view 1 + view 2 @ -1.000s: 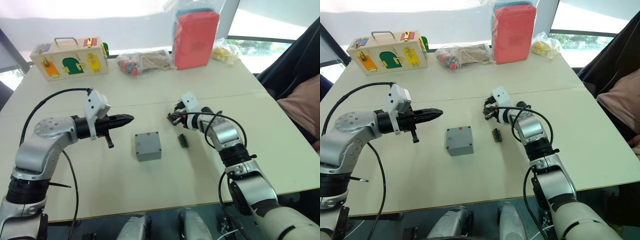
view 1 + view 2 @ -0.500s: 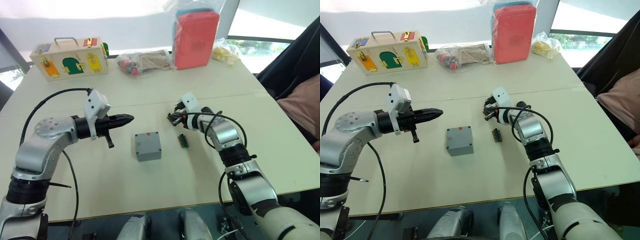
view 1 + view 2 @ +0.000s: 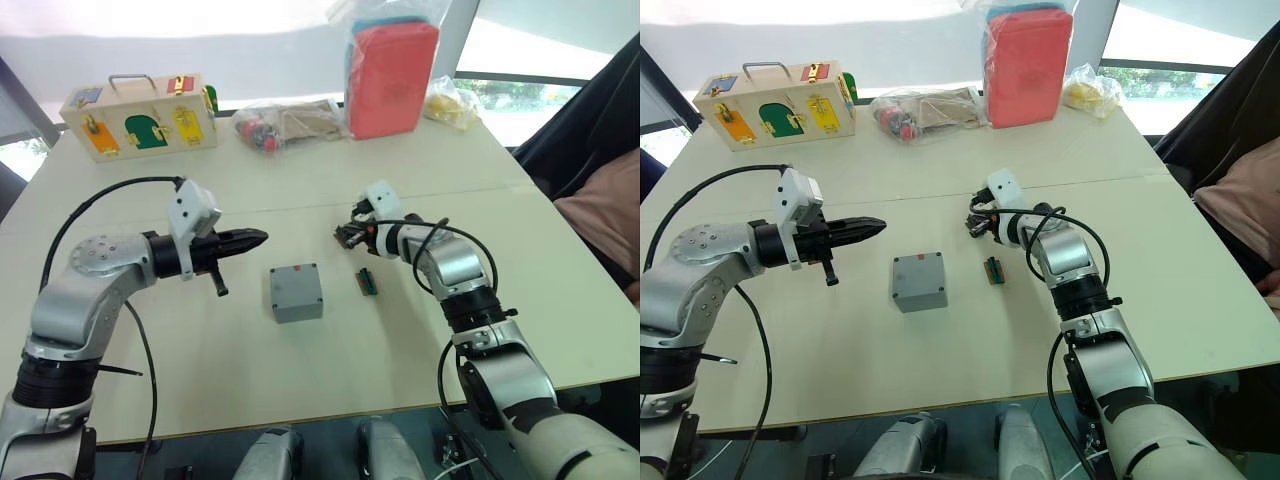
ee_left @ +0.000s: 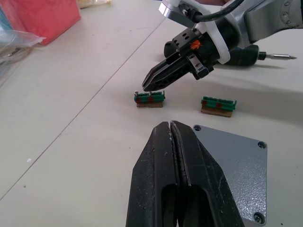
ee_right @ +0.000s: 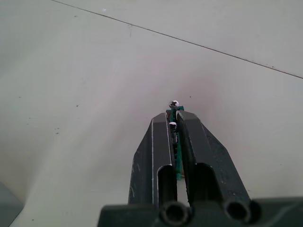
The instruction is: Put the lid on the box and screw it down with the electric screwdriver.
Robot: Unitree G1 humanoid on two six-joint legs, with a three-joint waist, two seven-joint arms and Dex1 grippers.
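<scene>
The grey box (image 3: 296,292) sits mid-table with the lid (image 4: 232,161) lying flush on top, screw holes showing at its corners. To the box's left my left gripper (image 3: 255,238) hovers above the table, shut and holding nothing, pointing toward the right gripper. My right gripper (image 3: 345,236) is beyond the box's right side, shut to a thin slit, its tips right over a small green connector (image 4: 149,98) that lies on the table. The electric screwdriver (image 4: 244,51) lies on the table behind the right arm, its metal bit (image 4: 279,57) pointing away.
A second green connector (image 3: 367,281) lies just right of the box. Along the far edge stand a wooden latch box (image 3: 140,112), a clear bag of parts (image 3: 285,125), a red pack (image 3: 392,75) and a yellow bag (image 3: 450,103). Dark fabric (image 3: 590,100) hangs at the right.
My right wrist has shifted very slightly over the green connector. The left arm, the box and the lid have not moved.
</scene>
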